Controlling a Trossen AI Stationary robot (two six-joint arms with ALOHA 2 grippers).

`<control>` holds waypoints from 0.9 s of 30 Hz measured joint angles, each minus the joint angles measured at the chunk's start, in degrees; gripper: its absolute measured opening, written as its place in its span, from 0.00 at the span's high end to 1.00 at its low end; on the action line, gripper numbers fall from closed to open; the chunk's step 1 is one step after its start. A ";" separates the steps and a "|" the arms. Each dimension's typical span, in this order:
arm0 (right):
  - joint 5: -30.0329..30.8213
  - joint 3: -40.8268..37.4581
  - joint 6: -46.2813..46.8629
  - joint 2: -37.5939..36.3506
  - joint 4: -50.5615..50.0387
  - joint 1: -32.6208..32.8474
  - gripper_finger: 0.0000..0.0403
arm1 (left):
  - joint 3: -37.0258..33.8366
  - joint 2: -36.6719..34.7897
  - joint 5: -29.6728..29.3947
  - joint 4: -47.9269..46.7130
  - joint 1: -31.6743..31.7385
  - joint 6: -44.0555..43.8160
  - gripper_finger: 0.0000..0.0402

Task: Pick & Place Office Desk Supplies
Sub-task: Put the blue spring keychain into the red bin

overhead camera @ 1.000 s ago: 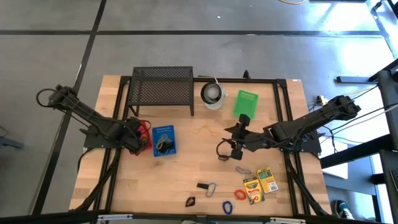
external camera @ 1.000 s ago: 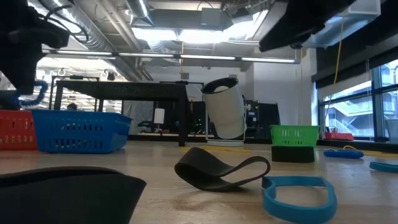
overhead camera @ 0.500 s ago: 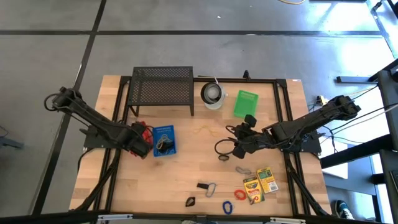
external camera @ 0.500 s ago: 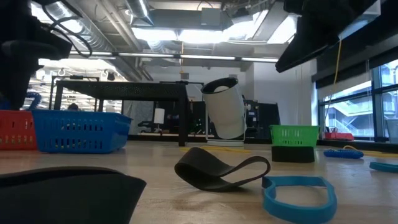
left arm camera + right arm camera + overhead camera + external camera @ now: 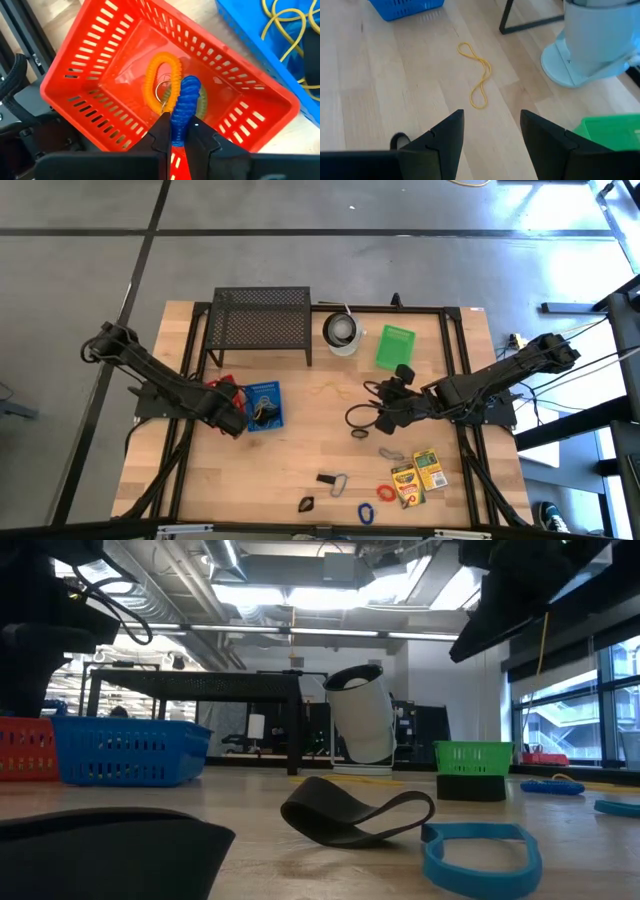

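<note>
- Supplies you were sorting lay nearest: a blue rubber band [image 5: 482, 852] and a black band [image 5: 355, 812] on the tabletop [image 5: 300, 455], with crayon boxes [image 5: 419, 475] toward the front right.
- Your left hand [image 5: 179, 134] hung over the red basket [image 5: 95, 80], its fingers clamped on a blue coil [image 5: 184, 107] above an orange coil [image 5: 161, 80].
- Your right hand [image 5: 491, 131] hovered with fingers apart, empty, near the yellow rubber band [image 5: 479, 80].
- Farther back stood the blue basket [image 5: 262, 402], green basket [image 5: 396, 345] and white cup [image 5: 343, 332].
</note>
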 joint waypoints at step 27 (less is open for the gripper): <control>-18.84 -15.27 23.17 0.02 -0.86 -1.49 0.51 | 11.55 0.12 -7.62 -11.82 0.00 2.05 0.65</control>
